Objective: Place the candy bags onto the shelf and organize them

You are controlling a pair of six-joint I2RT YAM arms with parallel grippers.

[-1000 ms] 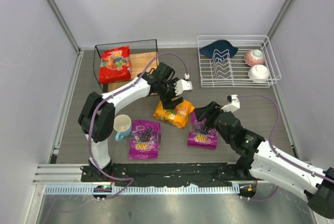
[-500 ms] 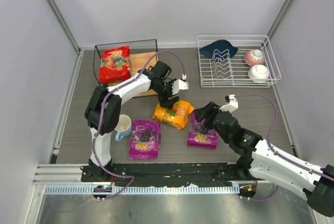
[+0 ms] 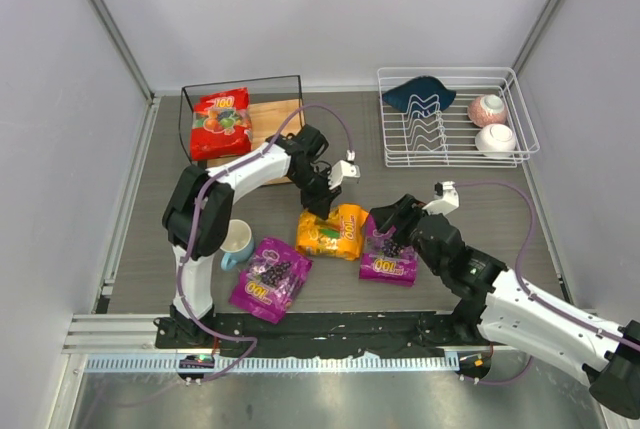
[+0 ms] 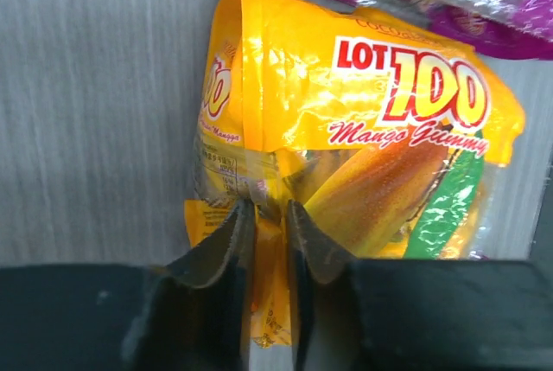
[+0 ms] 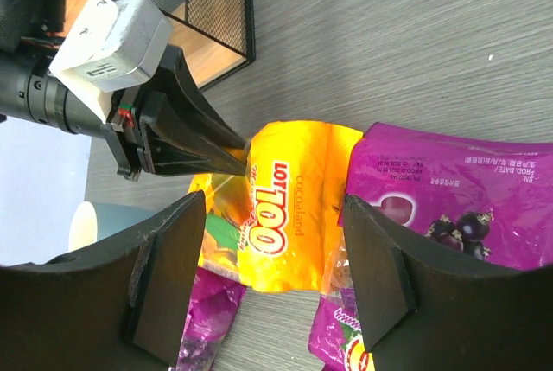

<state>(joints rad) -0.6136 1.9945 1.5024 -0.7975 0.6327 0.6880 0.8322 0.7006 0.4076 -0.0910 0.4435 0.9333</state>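
An orange-yellow candy bag (image 3: 338, 233) (image 4: 346, 120) lies mid-table, and my left gripper (image 3: 322, 209) (image 4: 268, 215) is shut on its far edge, pinching a fold of the film. A purple candy bag (image 3: 268, 280) lies tilted to its left, and another purple one (image 3: 391, 256) (image 5: 449, 207) touches its right side. My right gripper (image 3: 392, 221) (image 5: 275, 207) hangs open above the seam between the orange bag (image 5: 285, 215) and the right purple bag, holding nothing. The red candy bag (image 3: 221, 121) lies on the shelf (image 3: 272, 114) at the back left.
A light blue mug (image 3: 237, 242) stands beside the left arm, close to the tilted purple bag. A white wire dish rack (image 3: 455, 134) at the back right holds a dark cloth and two bowls. The shelf's black wire corner (image 5: 226, 8) shows in the right wrist view.
My left gripper has come down and shut on the orange-yellow bag, which slid a little toward the near edge. The left purple bag has turned and shifted nearer. The right arm has barely moved.
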